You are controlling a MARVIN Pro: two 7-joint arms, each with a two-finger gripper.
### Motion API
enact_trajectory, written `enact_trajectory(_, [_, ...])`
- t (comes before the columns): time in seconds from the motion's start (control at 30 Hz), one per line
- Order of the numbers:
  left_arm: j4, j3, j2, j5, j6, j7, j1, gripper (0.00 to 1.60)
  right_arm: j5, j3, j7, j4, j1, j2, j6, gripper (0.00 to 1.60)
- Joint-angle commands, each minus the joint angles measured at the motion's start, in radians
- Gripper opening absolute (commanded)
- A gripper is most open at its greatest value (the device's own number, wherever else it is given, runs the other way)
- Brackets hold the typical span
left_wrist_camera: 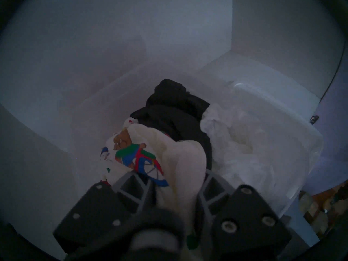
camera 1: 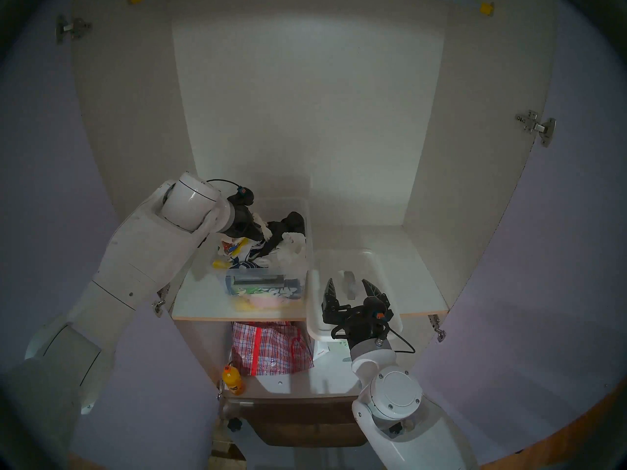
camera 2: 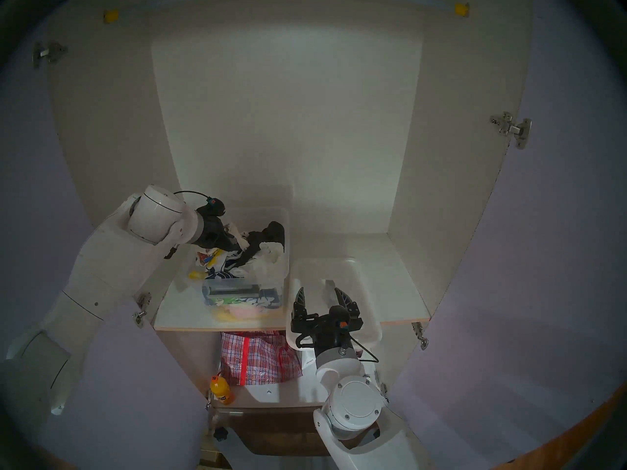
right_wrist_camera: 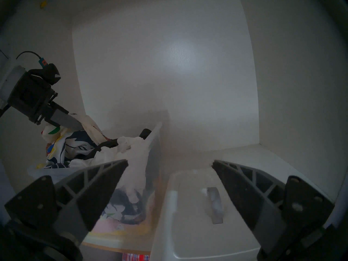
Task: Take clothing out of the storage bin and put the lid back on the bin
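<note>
White cabinet shelf (camera 1: 400, 255): your left end effector (left_wrist_camera: 169, 181) clamps the cream cartoon-print garment (left_wrist_camera: 175, 160) above the clear plastic bin (camera 1: 307, 221); right end effector (camera 1: 351, 286), jaws apart, hovers beside it over the white lid (camera 1: 373, 262), likely ready for refitting.

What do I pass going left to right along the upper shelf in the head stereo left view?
Left claw with the cream cartoon-print garment between its fingers → clear storage bin → white lid lying flat beside the bin, the open right claw above its near end.
</note>
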Motion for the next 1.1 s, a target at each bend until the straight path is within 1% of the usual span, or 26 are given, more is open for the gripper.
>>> enact_trajectory(0.0, [0.007, 0.002, 0.007, -0.009, -0.02, -0.046, -0.06, 1.6, -0.004, -0.019, -0.028, -0.024, 0.012, 0.017, -0.043, 1.6])
enact_trajectory(0.1, [0.015, 0.011, 0.006, -0.005, -0.016, -0.054, -0.072, 1.6, -0.002, -0.028, -0.041, -0.027, 0.011, 0.025, -0.047, 1.6])
enact_trajectory(0.27, [0.004, 0.015, 0.019, -0.002, -0.001, -0.063, -0.091, 1.59, -0.001, -0.039, -0.056, -0.031, 0.013, 0.036, -0.05, 1.6])
enact_trajectory(0.33, [0.001, 0.019, 0.024, -0.001, 0.003, -0.069, -0.101, 1.29, 0.002, -0.043, -0.062, -0.035, 0.012, 0.04, -0.051, 1.6])
enact_trajectory(0.4, [-0.004, 0.027, 0.03, 0.003, 0.003, -0.075, -0.115, 1.36, 0.003, -0.045, -0.065, -0.038, 0.011, 0.043, -0.052, 1.6])
enact_trajectory(0.43, [-0.007, 0.031, 0.034, 0.005, 0.003, -0.079, -0.124, 1.57, 0.004, -0.046, -0.067, -0.04, 0.011, 0.045, -0.053, 1.6])
enact_trajectory(0.47, [-0.014, 0.034, 0.04, 0.007, 0.003, -0.083, -0.138, 1.6, 0.004, -0.049, -0.071, -0.041, 0.011, 0.047, -0.051, 1.6])
enact_trajectory(0.5, [-0.015, 0.035, 0.041, 0.006, 0.003, -0.084, -0.143, 0.75, 0.004, -0.05, -0.074, -0.042, 0.011, 0.049, -0.051, 1.6])
enact_trajectory(0.57, [-0.011, 0.03, 0.039, -0.005, 0.003, -0.095, -0.145, 0.75, 0.003, -0.051, -0.077, -0.042, 0.011, 0.05, -0.051, 1.6])
enact_trajectory(0.6, [-0.005, 0.034, 0.04, -0.01, 0.003, -0.106, -0.149, 0.32, 0.003, -0.053, -0.08, -0.042, 0.011, 0.052, -0.052, 1.6])
enact_trajectory(0.63, [0.008, 0.047, 0.042, -0.015, 0.003, -0.13, -0.158, 0.03, 0.002, -0.055, -0.084, -0.042, 0.011, 0.053, -0.052, 1.6])
enact_trajectory(0.67, [0.019, 0.059, 0.043, -0.014, 0.003, -0.141, -0.164, 0.0, 0.002, -0.056, -0.087, -0.042, 0.011, 0.055, -0.053, 1.6])
enact_trajectory(0.73, [0.048, 0.073, 0.039, -0.026, 0.003, -0.171, -0.173, 0.0, 0.0, -0.058, -0.094, -0.043, 0.012, 0.057, -0.053, 1.6])
enact_trajectory(0.83, [0.07, 0.076, 0.034, -0.027, 0.003, -0.188, -0.179, 0.0, -0.001, -0.06, -0.098, -0.044, 0.012, 0.057, -0.05, 1.6])
enact_trajectory(0.87, [0.067, 0.069, 0.031, -0.019, 0.003, -0.168, -0.18, 0.0, -0.001, -0.06, -0.101, -0.045, 0.013, 0.058, -0.047, 1.6])
enact_trajectory(0.93, [0.066, 0.074, 0.035, -0.015, 0.003, -0.172, -0.187, 0.0, -0.001, -0.06, -0.102, -0.045, 0.013, 0.058, -0.047, 1.6])
enact_trajectory(0.97, [0.058, 0.068, 0.035, -0.004, 0.003, -0.152, -0.191, 0.0, 0.0, -0.061, -0.106, -0.046, 0.013, 0.058, -0.046, 1.6])
enact_trajectory(1.07, [0.04, 0.065, 0.04, 0.023, 0.003, -0.121, -0.224, 0.0, 0.003, -0.063, -0.112, -0.048, 0.013, 0.06, -0.04, 1.6])
